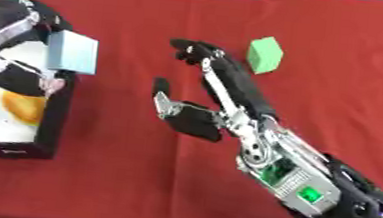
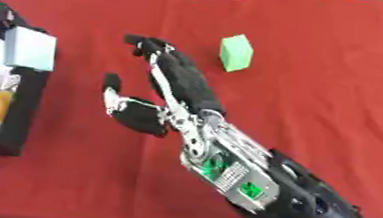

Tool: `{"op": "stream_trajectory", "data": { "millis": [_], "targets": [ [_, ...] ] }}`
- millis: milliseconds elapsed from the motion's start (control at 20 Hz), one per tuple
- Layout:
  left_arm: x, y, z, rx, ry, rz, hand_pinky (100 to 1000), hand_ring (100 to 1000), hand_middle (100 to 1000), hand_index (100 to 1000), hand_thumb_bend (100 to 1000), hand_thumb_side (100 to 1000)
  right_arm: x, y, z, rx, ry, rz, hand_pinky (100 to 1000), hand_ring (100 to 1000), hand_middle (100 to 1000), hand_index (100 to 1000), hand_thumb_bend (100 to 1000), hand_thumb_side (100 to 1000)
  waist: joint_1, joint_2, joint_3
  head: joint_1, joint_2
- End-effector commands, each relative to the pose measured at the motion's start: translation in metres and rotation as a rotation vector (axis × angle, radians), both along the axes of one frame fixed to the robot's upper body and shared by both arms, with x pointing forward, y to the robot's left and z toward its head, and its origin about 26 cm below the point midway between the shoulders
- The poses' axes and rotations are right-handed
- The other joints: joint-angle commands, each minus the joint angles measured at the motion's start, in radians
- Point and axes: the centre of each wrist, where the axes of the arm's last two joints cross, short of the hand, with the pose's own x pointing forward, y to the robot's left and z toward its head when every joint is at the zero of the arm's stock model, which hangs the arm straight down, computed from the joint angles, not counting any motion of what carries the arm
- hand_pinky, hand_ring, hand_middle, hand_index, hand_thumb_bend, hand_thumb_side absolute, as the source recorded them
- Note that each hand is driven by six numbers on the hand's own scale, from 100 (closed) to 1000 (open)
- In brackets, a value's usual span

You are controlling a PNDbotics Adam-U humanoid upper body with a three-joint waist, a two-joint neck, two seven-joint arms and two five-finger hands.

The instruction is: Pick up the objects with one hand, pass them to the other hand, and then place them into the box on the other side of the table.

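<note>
Red cloth (image 1: pixel 326 23) covers the table. At the left edge, the left hand (image 1: pixel 10 18) grips a pale blue block (image 1: pixel 71 52) above the box (image 1: pixel 53 118), where something orange (image 1: pixel 21 106) lies. The right hand (image 1: pixel 199 114) hangs empty, fingers spread, near a green block (image 1: pixel 265 54).

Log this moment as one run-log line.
left hand: shut on light blue block, above box | right hand: open, empty | green block: on table
</note>
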Motion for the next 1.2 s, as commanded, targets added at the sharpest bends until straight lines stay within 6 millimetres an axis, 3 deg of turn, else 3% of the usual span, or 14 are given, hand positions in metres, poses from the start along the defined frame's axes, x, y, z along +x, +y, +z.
{"op": "stream_trajectory", "data": {
  "millis": [50,200,600,950,1200],
  "targets": [
    [-0.006,0.019,0.016,-0.058,-0.062,0.071,762,612,439,380,100,100,-0.002,-0.006,0.010,0.045,-0.024,0.005,804,805,773,908,100,558,0.000,-0.019,0.005,0.013,-0.010],
    [-0.005,0.029,0.012,-0.100,-0.057,0.124,762,612,439,381,100,100,0.000,-0.010,0.012,0.074,-0.025,-0.010,804,809,773,901,100,595,-0.003,-0.019,0.004,0.034,-0.010],
    [0.008,0.060,-0.007,-0.130,-0.041,0.272,771,620,462,425,100,102,0.000,-0.022,0.023,0.120,-0.053,-0.087,790,805,792,877,100,396,-0.010,-0.015,0.003,0.102,-0.008],
    [0.026,0.085,-0.028,-0.118,-0.003,0.390,782,650,517,553,100,132,0.001,-0.033,0.028,0.091,-0.078,-0.086,792,798,781,874,100,373,-0.018,-0.016,0.001,0.110,-0.003],
    [0.033,0.097,-0.040,-0.089,0.028,0.428,816,726,617,699,244,261,0.002,-0.036,0.029,0.105,-0.099,-0.093,790,792,774,868,100,363,-0.023,-0.013,0.001,0.110,0.001]
  ]
}}
